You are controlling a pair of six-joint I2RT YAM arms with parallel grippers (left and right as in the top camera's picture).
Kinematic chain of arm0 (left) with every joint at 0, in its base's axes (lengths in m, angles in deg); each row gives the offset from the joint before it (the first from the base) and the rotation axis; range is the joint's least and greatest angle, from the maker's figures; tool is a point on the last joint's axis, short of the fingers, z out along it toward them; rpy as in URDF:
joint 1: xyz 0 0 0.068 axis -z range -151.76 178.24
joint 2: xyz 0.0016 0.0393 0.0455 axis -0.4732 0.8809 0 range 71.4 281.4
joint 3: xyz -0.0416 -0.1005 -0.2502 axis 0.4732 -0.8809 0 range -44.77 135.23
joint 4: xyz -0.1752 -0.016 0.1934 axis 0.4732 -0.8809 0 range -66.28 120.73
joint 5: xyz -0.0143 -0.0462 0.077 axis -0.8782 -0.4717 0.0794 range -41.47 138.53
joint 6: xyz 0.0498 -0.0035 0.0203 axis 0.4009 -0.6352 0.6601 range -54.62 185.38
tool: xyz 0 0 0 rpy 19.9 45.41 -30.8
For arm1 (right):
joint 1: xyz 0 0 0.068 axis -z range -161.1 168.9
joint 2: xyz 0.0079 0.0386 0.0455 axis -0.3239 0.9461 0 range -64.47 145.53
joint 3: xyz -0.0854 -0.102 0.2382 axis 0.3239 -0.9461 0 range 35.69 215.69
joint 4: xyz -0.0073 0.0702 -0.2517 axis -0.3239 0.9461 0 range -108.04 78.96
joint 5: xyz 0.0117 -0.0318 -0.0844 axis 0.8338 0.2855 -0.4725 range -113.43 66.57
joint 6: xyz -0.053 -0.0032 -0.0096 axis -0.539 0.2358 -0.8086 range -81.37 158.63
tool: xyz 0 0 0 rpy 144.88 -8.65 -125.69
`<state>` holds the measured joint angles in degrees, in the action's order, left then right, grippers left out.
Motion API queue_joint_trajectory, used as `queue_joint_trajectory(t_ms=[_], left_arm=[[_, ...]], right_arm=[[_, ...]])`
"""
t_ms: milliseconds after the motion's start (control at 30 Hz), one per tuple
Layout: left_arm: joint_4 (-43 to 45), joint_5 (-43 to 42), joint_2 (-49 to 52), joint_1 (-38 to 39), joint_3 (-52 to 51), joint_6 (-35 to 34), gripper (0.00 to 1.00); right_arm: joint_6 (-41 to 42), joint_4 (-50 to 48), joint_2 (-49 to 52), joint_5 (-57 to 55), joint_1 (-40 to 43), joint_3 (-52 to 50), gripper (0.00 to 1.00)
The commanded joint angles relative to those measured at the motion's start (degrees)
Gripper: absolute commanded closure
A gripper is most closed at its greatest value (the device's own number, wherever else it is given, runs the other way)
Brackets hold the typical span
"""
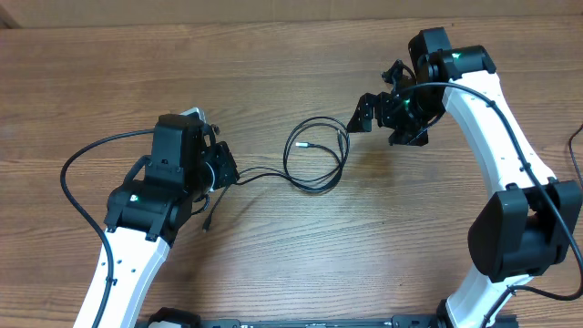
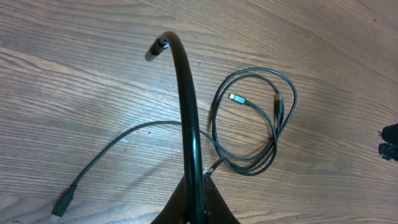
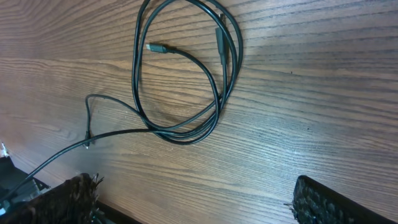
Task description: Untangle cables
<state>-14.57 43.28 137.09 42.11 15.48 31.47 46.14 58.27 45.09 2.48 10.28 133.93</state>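
Note:
Two thin black cables lie tangled on the wooden table. One forms a loose coil (image 1: 314,155) in the middle, with a silver plug tip inside the loop (image 2: 236,98); the coil also shows in the right wrist view (image 3: 186,81). My left gripper (image 1: 221,169) is shut on a cable (image 2: 186,93) that rises from its jaws (image 2: 198,190) and bends over to a plug tip. A thin strand runs from there to the coil. Another plug end (image 2: 61,205) lies to the left. My right gripper (image 1: 387,123) is wide open and empty (image 3: 199,205), just right of the coil.
A thicker black robot cable (image 1: 86,159) arcs over the table left of the left arm. The wooden table (image 1: 291,55) stretches back behind both arms. The right arm (image 1: 496,118) curves along the right side.

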Motion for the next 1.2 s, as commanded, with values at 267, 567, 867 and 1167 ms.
queue_joint_trajectory(t_ms=[267,567,867,1167], left_arm=[[-2.16,-0.98,-1.01,-0.26,0.52,1.14,0.96],[-6.75,-0.52,-4.04,-0.35,0.7,1.2,0.96],[-9.55,-0.76,-6.16,-0.35,3.58,7.17,0.96],[-8.68,-1.33,-5.75,-0.35,4.02,7.15,0.96]], right_arm=[[-0.02,-0.17,-1.11,-0.37,0.11,-0.13,0.0],[-0.02,-0.17,-1.11,-0.37,0.11,-0.15,0.0],[-0.02,-0.17,-1.11,-0.35,0.11,-0.15,0.0],[-0.02,-0.2,-1.11,-0.35,0.11,-0.15,0.0]])
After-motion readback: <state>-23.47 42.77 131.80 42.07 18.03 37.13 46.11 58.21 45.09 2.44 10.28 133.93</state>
